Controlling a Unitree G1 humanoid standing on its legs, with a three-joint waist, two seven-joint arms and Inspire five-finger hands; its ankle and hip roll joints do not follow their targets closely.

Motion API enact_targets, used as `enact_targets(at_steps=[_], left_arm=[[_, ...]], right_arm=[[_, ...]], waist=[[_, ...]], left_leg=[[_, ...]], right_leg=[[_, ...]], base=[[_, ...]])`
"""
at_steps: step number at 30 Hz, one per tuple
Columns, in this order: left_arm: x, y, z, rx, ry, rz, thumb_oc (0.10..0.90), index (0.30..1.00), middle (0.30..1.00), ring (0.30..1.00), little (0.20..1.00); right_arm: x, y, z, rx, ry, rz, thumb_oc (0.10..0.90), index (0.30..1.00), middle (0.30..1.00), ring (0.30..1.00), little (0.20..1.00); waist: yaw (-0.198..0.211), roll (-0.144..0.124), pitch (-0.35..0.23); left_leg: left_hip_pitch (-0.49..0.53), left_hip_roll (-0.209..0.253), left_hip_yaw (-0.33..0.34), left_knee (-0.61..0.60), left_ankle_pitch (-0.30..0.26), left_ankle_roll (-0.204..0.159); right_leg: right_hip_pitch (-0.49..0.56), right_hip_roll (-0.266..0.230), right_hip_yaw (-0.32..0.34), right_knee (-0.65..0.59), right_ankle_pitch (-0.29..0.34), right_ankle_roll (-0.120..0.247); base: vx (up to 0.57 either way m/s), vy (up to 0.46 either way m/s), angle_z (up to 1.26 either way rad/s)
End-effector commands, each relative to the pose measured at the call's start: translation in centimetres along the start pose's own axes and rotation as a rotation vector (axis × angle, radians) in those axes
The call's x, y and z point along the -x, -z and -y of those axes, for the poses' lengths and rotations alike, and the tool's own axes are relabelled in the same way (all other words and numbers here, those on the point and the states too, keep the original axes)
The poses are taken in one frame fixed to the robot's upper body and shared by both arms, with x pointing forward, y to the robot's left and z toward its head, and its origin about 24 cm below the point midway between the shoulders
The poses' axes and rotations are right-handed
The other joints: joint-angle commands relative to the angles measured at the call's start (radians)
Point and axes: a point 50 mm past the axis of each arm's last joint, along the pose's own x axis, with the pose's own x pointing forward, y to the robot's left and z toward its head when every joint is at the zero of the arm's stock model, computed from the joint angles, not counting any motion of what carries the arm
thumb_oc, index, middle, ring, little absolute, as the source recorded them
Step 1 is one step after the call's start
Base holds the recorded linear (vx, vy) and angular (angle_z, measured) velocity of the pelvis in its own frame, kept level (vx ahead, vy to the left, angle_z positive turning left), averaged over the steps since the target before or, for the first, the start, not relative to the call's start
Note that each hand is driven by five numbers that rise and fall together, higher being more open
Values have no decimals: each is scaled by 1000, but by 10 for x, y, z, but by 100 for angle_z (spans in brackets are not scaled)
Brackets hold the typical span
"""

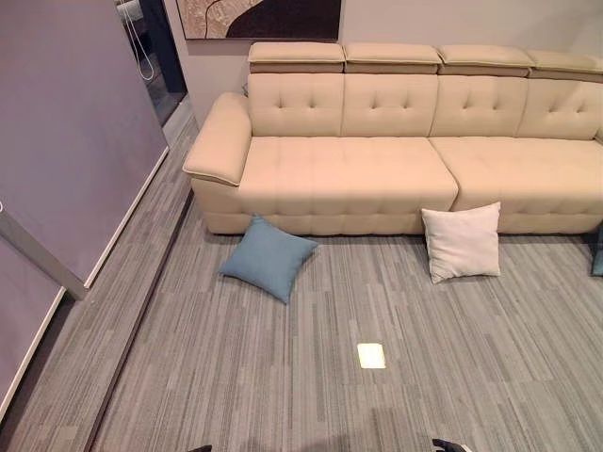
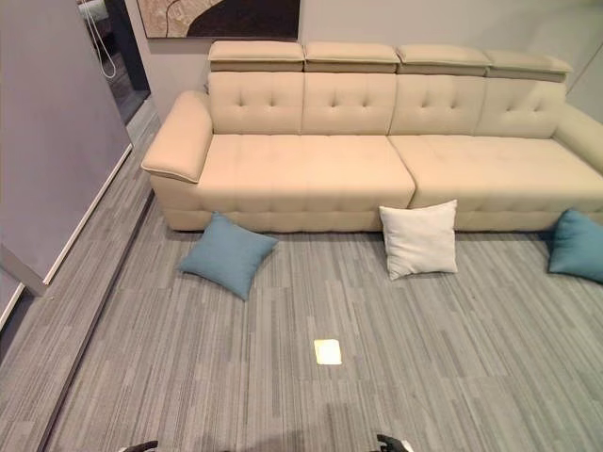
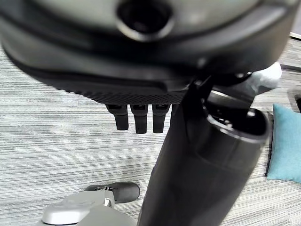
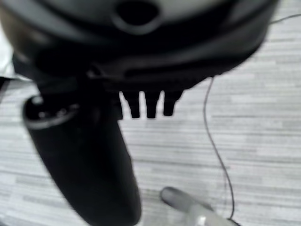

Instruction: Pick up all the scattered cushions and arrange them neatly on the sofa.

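Both hands hang empty over bare floor, left hand [image 3: 136, 117] and right hand [image 4: 150, 106], fingers straight. Beyond them the sofa [image 2: 311, 169] has no cushions on it; blue cushion [image 2: 227, 253], white cushion [image 2: 419, 238] and teal cushion [image 2: 577, 244] lie before it. Walking in could scuff a cushion away, and the teal one is cut off at the edge

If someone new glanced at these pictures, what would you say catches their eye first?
Most likely the long cream sofa against the back wall, its seat bare. Next, the cushions on the grey floor in front of it: a blue cushion near the sofa's left armrest, a white cushion leaning against its front, and a teal cushion at far right.
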Motion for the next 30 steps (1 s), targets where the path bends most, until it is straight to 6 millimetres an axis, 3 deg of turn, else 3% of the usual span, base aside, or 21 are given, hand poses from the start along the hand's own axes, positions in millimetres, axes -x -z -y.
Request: enact_targets(at_steps=[1,12,20,22,24,26,30], left_arm=[[-3,-19,-5,-30,-21,47,800,900,900,900,900],[-4,-19,-9,-34,-31,39,800,900,900,900,900],[-5,-34,-6,-38,-20,84,800,900,900,900,900],[-6,-44,-4,-47,-17,114,800,900,900,900,900],[-6,-47,-2,-44,-13,125,800,900,900,900,900],[-5,-43,-5,-40,-18,111,800,900,900,900,900],[-5,-33,-11,-32,-33,76,800,900,900,900,900]], right_arm=[[-3,-20,11,18,55,61,800,900,900,900,900],[-3,-27,6,47,43,91,800,900,900,900,900],[-4,-34,10,73,58,118,800,900,900,900,900],[-4,-38,16,67,81,131,800,900,900,900,900],[-4,-37,18,66,85,122,800,900,900,900,900],[-4,-37,15,83,73,117,800,900,900,900,900],[-4,-34,7,104,52,109,800,900,900,900,900]], waist=[[24,-19,5],[44,-28,25],[63,-47,66],[59,-58,79],[50,-56,78],[59,-59,77],[71,-71,70]], left_leg=[[19,-20,60,2,-96,-9],[4,-4,7,5,-87,-20],[-98,-24,-38,129,-100,-40],[-153,-29,18,183,-105,-42],[-160,-5,131,191,-116,-28],[-159,-3,157,193,-122,-22],[-145,-21,134,171,-130,-3]], right_leg=[[-18,-34,-92,12,-23,75],[-18,-16,-111,33,-60,52],[-27,-18,-169,45,-76,31],[-30,-39,-223,39,-70,37],[-33,-48,-256,40,-69,39],[-33,-52,-259,47,-68,42],[-36,-65,-264,98,-81,50]], base=[[0,0,0],[19,-44,17],[-28,-43,35],[-72,35,68],[-36,79,52],[59,125,113],[83,137,14]])
